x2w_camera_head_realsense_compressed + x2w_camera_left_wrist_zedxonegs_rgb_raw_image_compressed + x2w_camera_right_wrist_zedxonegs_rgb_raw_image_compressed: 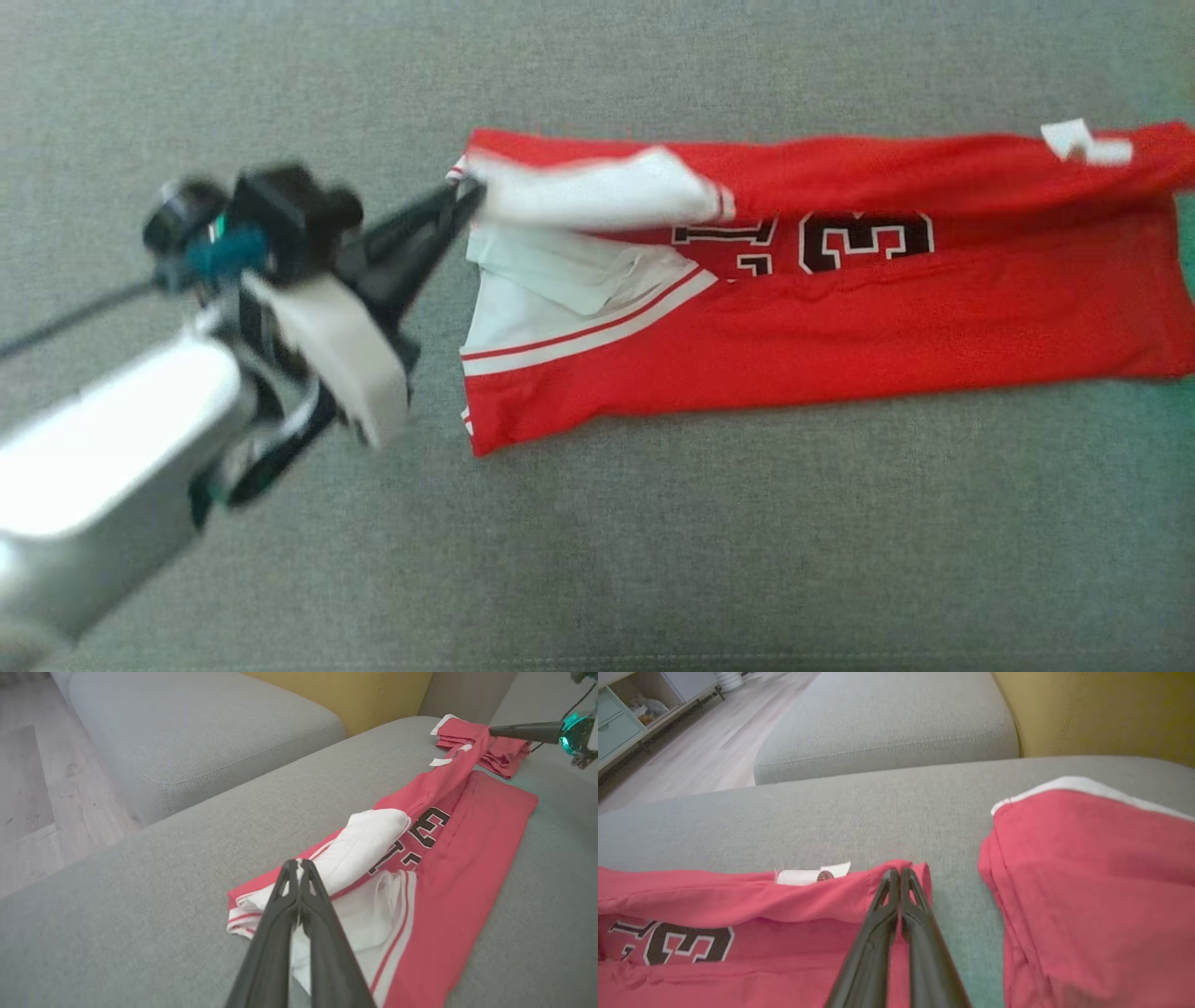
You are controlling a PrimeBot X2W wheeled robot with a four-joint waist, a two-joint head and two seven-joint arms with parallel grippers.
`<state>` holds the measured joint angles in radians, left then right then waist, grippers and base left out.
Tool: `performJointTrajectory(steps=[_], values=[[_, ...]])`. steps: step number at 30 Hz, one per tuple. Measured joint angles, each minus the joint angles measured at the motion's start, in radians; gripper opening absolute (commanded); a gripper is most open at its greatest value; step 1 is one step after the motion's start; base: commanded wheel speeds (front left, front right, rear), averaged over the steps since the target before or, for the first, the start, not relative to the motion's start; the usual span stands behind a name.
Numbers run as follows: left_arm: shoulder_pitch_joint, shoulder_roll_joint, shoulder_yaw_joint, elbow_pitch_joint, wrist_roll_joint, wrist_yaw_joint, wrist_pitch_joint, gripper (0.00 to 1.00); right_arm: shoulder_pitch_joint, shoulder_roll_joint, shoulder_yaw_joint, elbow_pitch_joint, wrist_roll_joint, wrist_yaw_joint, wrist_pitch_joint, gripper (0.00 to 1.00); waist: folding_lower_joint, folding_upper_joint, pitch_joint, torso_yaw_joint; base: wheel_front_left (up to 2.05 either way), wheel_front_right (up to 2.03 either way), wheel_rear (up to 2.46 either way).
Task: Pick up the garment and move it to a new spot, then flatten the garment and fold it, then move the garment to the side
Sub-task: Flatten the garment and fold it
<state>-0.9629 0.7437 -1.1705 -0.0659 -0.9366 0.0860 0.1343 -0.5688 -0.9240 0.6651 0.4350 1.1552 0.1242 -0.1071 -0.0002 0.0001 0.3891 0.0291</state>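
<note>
Two closed grippers are on one long edge. The left gripper (471, 191) is pinched on the white shoulder trim, and the right gripper (899, 872) on the far hem corner of the red jersey (840, 317). The jersey is laid lengthwise on the grey sofa cushion (653, 579), partly folded, numbers up. The lengthwise fold looks to be the step in hand. Both ends should be carried across together, the edge held taut and level, then laid flush on the near edge. The loose white flap should be smoothed flat, and the folded red garment (1087, 882) just beside the hem must be avoided.
</note>
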Motion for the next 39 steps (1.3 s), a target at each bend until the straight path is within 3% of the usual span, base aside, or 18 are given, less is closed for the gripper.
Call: performJointTrajectory(steps=[6,7,8,9,11,13,16,19,24,29,38,39], values=[[0.121,0.032,-0.025,-0.107,-0.027,0.084,-0.031,0.00,0.107,0.005,-0.008,-0.005,0.019,0.000,-0.008,0.02,0.0001,0.0000,-0.016,0.003,0.00,0.00,0.00],[0.139,0.031,-0.026,-0.115,-0.033,0.095,-0.041,0.00,0.116,0.010,-0.010,-0.004,0.028,0.000,-0.007,0.47,0.0002,0.0000,-0.018,0.003,0.00,0.00,0.00],[0.156,0.029,-0.028,-0.119,-0.035,0.104,-0.050,0.28,0.124,0.017,-0.015,0.002,0.035,0.000,-0.007,1.00,0.0002,0.0000,-0.021,0.002,0.00,0.00,0.00],[0.172,0.026,-0.028,-0.120,-0.035,0.114,-0.066,1.00,0.133,0.026,-0.026,0.013,0.036,0.000,-0.008,1.00,0.0002,0.0000,-0.025,0.002,0.00,0.00,0.00],[0.206,0.013,-0.027,-0.117,-0.035,0.145,-0.116,1.00,0.144,0.045,-0.043,0.033,0.040,0.000,-0.023,1.00,0.0002,0.0000,-0.037,0.002,0.00,0.00,0.00],[0.276,-0.035,-0.012,-0.089,-0.026,0.223,-0.241,1.00,0.181,0.084,-0.089,0.049,0.066,0.000,-0.063,1.00,0.0002,0.0000,-0.063,0.002,0.00,0.00,0.00],[0.363,-0.108,0.011,-0.027,0.004,0.291,-0.357,1.00,0.246,0.117,-0.130,0.072,0.077,0.000,-0.099,1.00,0.0001,0.0000,-0.094,0.007,0.00,0.00,0.00],[0.447,-0.184,0.057,0.040,0.049,0.342,-0.384,1.00,0.304,0.160,-0.169,0.101,0.073,0.000,-0.121,1.00,0.0001,0.0000,-0.127,0.016,0.00,0.00,0.00],[0.582,-0.310,0.206,0.049,0.250,0.409,-0.386,1.00,0.315,0.225,-0.214,0.157,0.035,0.000,-0.123,1.00,0.0000,0.0000,-0.174,0.038,0.00,0.00,0.00],[0.718,-0.402,0.284,0.044,0.406,0.413,-0.387,1.00,0.283,0.272,-0.241,0.260,0.010,0.000,-0.071,1.00,0.0001,0.0000,-0.189,0.075,0.00,0.00,0.00],[0.754,-0.502,0.364,0.068,0.529,0.321,-0.387,1.00,0.183,0.294,-0.264,0.453,-0.046,0.000,0.053,1.00,0.0003,0.0000,-0.174,0.141,0.00,0.00,0.00],[0.760,-0.508,0.374,0.071,0.539,0.314,-0.387,1.00,0.180,0.293,-0.264,0.462,-0.052,0.000,0.066,0.77,0.0003,0.0000,-0.171,0.147,0.00,0.00,0.00]])
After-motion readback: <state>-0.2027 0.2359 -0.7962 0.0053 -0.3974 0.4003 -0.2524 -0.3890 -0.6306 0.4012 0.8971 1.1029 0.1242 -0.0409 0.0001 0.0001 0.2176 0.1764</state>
